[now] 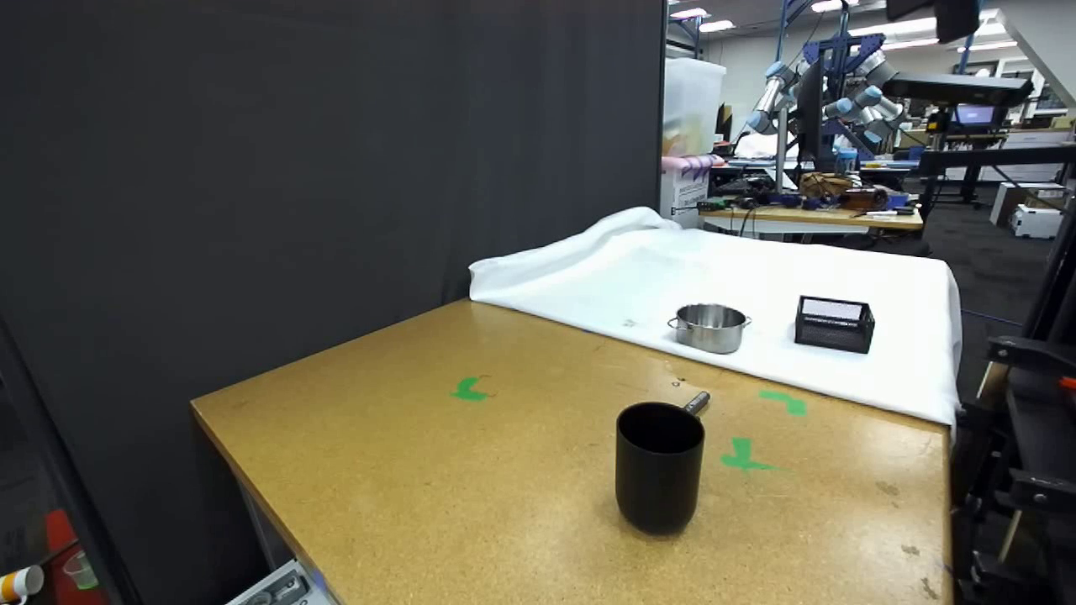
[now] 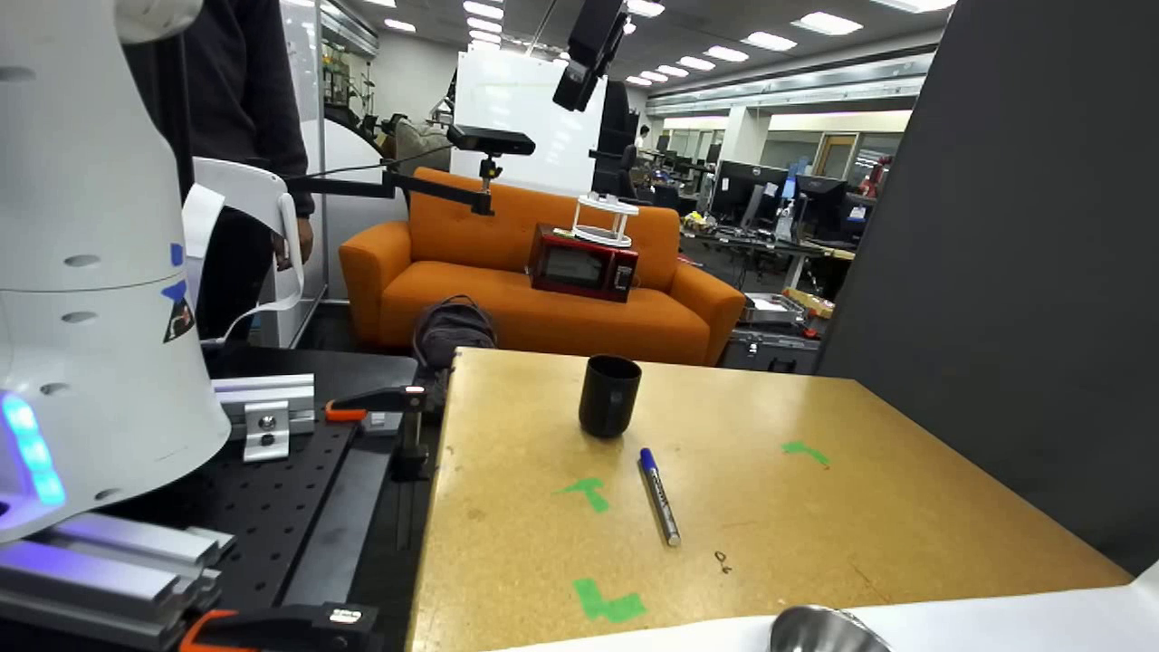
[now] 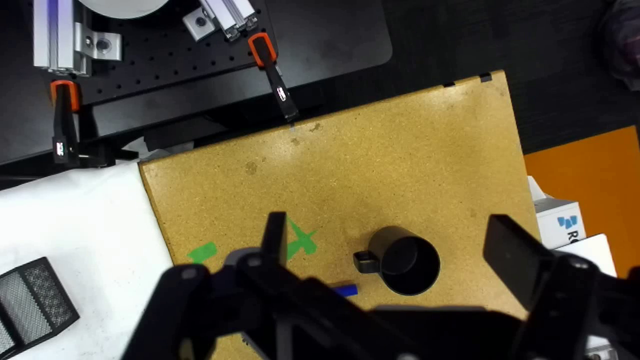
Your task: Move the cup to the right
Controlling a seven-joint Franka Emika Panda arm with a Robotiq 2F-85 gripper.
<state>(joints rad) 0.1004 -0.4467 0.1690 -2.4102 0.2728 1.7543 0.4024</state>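
Note:
The matte black cup stands upright on the wooden table in both exterior views [image 1: 660, 470] [image 2: 609, 397]. In the wrist view the cup [image 3: 407, 262] shows its open mouth, and its handle points left. My gripper [image 3: 390, 237] is open, with its two fingers wide apart and nothing between them. It is high above the table, and the cup appears between the fingers in the wrist view. Only a dark part of the gripper shows at the top edge in both exterior views [image 1: 956, 17] [image 2: 587, 59].
A marker [image 2: 659, 496] with a blue cap lies near the cup. Green tape marks [image 1: 744, 455] are on the table [image 1: 378, 470]. A silver metal bowl [image 1: 710, 329] and a black mesh box [image 1: 834, 326] stand on white cloth. Clamps [image 3: 272, 75] sit at the robot's base edge.

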